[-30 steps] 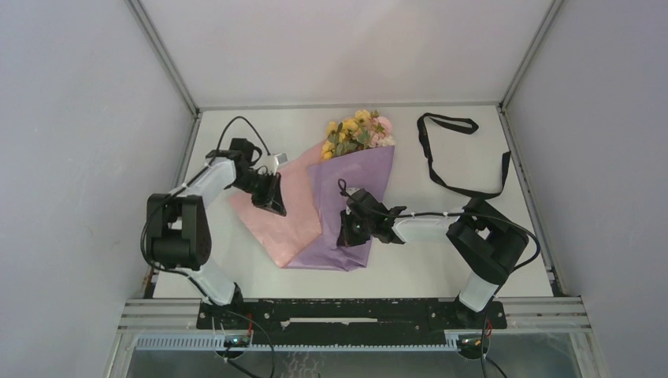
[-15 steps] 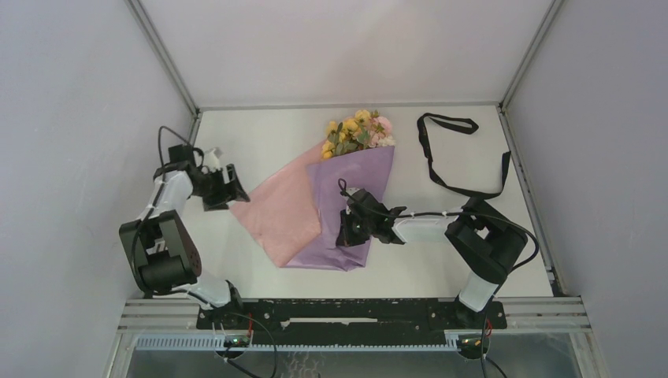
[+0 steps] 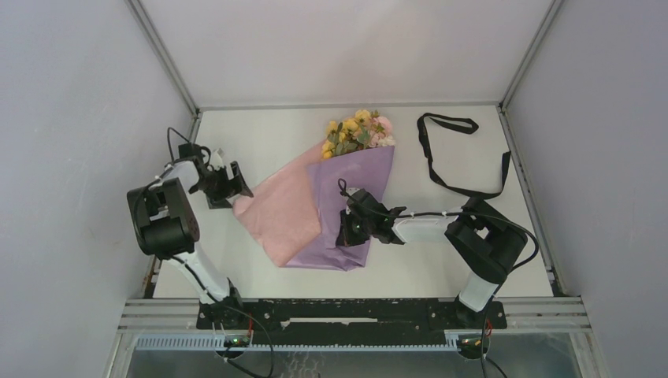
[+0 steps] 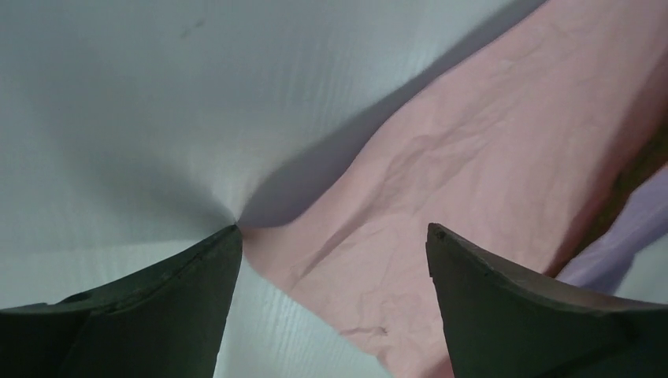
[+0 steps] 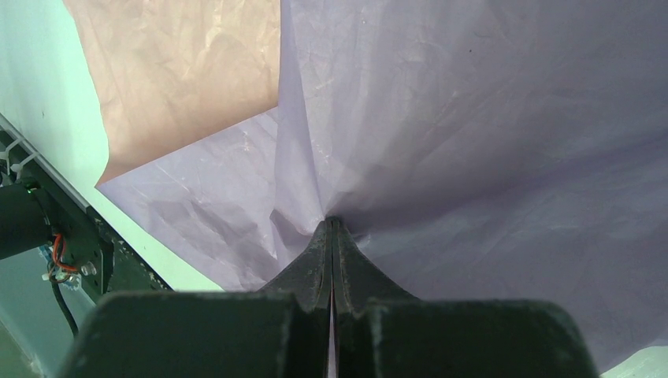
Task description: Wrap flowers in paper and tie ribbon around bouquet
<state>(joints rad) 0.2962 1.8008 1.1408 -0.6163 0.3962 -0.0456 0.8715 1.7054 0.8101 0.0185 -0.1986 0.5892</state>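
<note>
Mid-wrap: lining up on the pink flap of the paper (image 3: 280, 213).

Slide the left gripper (image 4: 331, 236), jaws spread wide, around the flap's corner. Nip only that edge and fold it over the lilac side, with the right gripper (image 5: 332, 224) pressed together on a lilac pucker, probably pinching it. Shown only from above: the flowers (image 3: 358, 132) at the paper's far end and the ribbon (image 3: 441, 153) well apart to the right. Shown only at the left wrist: the corner between the fingers, seemingly raised.

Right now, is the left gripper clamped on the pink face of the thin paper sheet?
No, the left gripper stands wide open, the paper lying unclamped between its jaws.
</note>
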